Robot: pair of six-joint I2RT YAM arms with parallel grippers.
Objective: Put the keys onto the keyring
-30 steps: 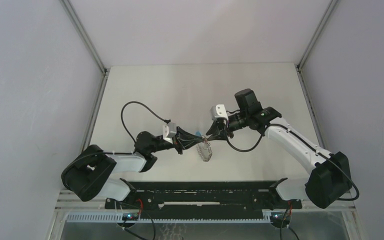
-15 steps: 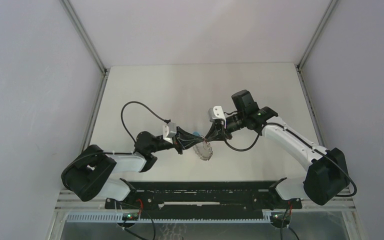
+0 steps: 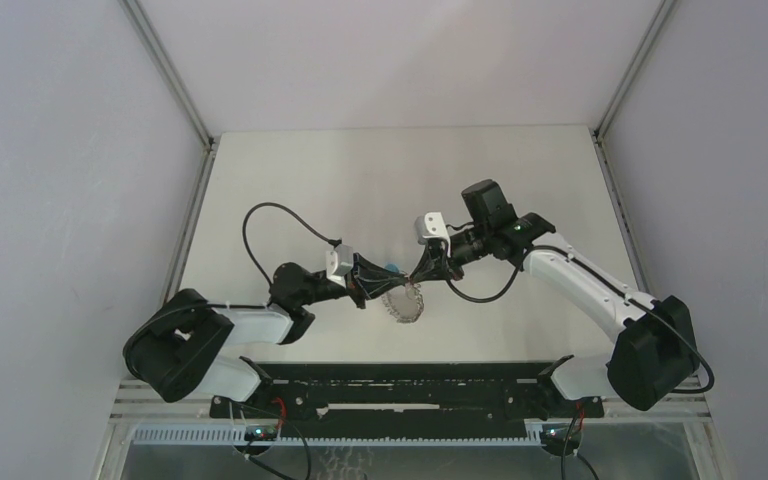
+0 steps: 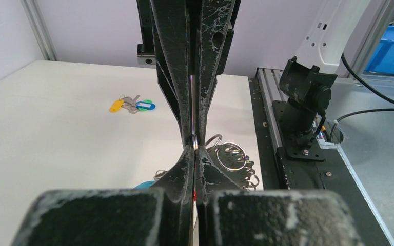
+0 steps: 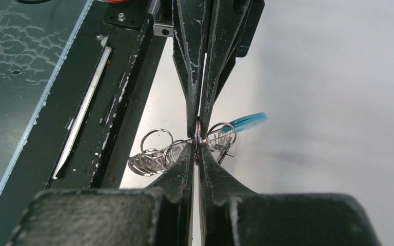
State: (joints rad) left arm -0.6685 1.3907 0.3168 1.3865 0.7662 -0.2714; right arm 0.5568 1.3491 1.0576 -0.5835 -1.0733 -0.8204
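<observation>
My left gripper (image 3: pixel 398 279) and right gripper (image 3: pixel 414 275) meet tip to tip above the table. Both are shut. In the left wrist view the left gripper (image 4: pixel 194 149) pinches a thin piece with a red spot (image 4: pixel 192 196) deep between its fingers, seemingly the red key. The right gripper (image 5: pixel 197 148) is shut on a small metal ring of the keyring (image 5: pixel 154 154). The silvery loop hangs below the tips (image 3: pixel 404 304), and its blue segment (image 5: pixel 247 120) sticks out sideways. Keys with yellow and blue heads (image 4: pixel 132 105) lie on the table beyond.
The black rail with the arm bases (image 3: pixel 400 385) runs along the near edge, close under the hanging loop. The right arm's base (image 4: pixel 308 97) stands beside it. The left arm's black cable (image 3: pixel 260 225) arcs over the table. Walls and frame posts enclose the sides.
The right gripper has moved slightly left, toward the left gripper. The hanging loop has shifted a little left and bunched rounder. The left arm has barely moved.
</observation>
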